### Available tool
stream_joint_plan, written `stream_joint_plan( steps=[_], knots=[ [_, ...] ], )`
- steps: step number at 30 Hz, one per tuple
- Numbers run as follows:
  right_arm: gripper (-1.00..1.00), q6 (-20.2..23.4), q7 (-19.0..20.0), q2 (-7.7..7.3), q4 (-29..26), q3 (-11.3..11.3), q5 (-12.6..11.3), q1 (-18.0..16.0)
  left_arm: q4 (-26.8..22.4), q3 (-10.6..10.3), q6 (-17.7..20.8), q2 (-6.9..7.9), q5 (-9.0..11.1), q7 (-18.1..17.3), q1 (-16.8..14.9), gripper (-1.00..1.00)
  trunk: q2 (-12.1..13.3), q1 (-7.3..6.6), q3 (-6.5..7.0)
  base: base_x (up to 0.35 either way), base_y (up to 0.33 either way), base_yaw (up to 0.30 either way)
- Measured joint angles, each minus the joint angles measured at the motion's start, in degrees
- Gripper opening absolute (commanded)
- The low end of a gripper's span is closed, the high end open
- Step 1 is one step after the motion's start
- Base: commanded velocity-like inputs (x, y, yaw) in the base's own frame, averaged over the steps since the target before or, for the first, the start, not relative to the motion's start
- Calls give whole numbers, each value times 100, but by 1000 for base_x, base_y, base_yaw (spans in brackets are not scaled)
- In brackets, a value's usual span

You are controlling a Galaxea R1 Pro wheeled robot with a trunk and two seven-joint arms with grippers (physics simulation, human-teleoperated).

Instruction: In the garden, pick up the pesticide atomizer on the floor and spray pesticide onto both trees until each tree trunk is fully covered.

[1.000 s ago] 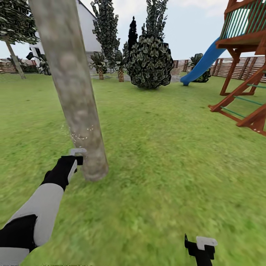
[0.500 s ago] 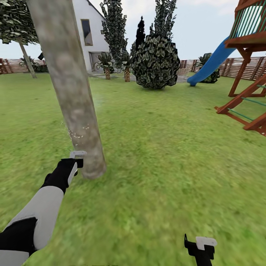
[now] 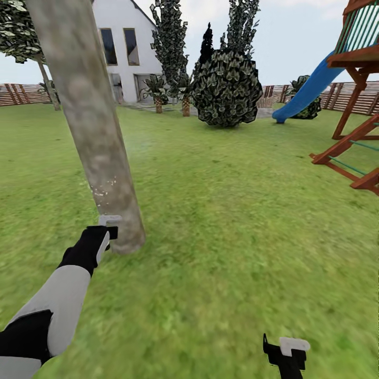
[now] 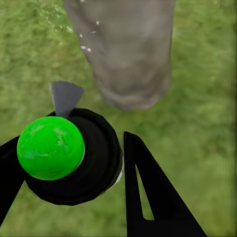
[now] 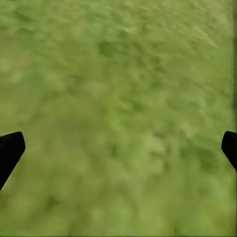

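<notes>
Green-capped, the pesticide atomizer (image 4: pixel 69 158) sits clamped between the fingers of the left gripper (image 3: pixel 108 226), just beside the base of the pale grey-brown tree trunk (image 3: pixel 89 126). Whitish pesticide (image 3: pixel 102 188) specks dot the bark low down. Lower on the right, the right gripper (image 3: pixel 287 352) hangs over the lawn (image 3: pixel 237 210), fingers spread wide, holding nothing.

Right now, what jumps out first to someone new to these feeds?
The thick pale tree trunk leaning across the head view's left, with whitish pesticide specks low on its bark. At its foot, the left claw is shut on the atomizer, a black body with a bright green ball top in the left wrist view. On the right stand a wooden play frame and blue slide; the right claw hangs open over grass.
</notes>
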Motion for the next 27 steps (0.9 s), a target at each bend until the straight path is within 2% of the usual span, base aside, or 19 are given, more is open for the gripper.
stream_joint_plan(
  steps=[5,8,10,12,13,14,17,18,20,22,24,25,26,27],
  knots=[
    [100,-2,1,1,1,0,-1,2,25,-8,-7,11,16,16,53,-100,0,-1,0,235,-192,110],
    [100,-1,1,3,1,2,-1,1,26,-6,-14,-13,35,25,301,-100,0,0,0,241,-186,272],
    [100,-2,1,8,1,4,-1,1,26,-15,-18,-93,66,29,399,-100,0,-1,0,238,-186,178],
    [100,-1,1,5,0,1,-2,3,22,-12,-20,-235,43,29,426,-100,0,-1,0,236,-186,36],
    [100,0,1,4,-1,1,-1,4,25,0,-17,-229,3,27,434,-100,0,-1,0,234,-186,11],
    [100,0,1,4,-1,1,1,3,25,27,-15,-178,-19,23,442,-100,0,-1,0,231,-188,6],
    [100,1,0,4,-1,1,0,3,22,208,-20,102,-40,12,571,-100,0,-1,0,224,-196,1],
    [100,1,0,5,-1,4,-1,1,26,216,-39,127,-3,25,608,-100,0,0,0,201,-206,0],
    [100,0,1,8,-1,7,2,1,28,207,-58,76,36,35,707,-100,0,0,0,191,-212,0],
    [100,0,0,9,0,7,0,-1,27,198,-73,-131,81,42,749,-100,0,0,0,129,-239,117],
    [100,0,-2,9,1,7,0,1,8,214,-69,-216,21,43,756,-100,0,1,0,38,-263,233],
    [100,0,0,9,1,7,1,-2,7,235,-67,-185,-5,40,761,-100,0,2,0,13,-270,262],
    [100,0,1,10,1,5,3,-2,-1,254,-69,-85,-42,42,782,-100,0,2,0,3,-272,273],
    [100,0,1,10,3,4,1,2,-21,456,-94,170,101,18,862,-100,0,2,-1,1,-272,276]
  ],
)
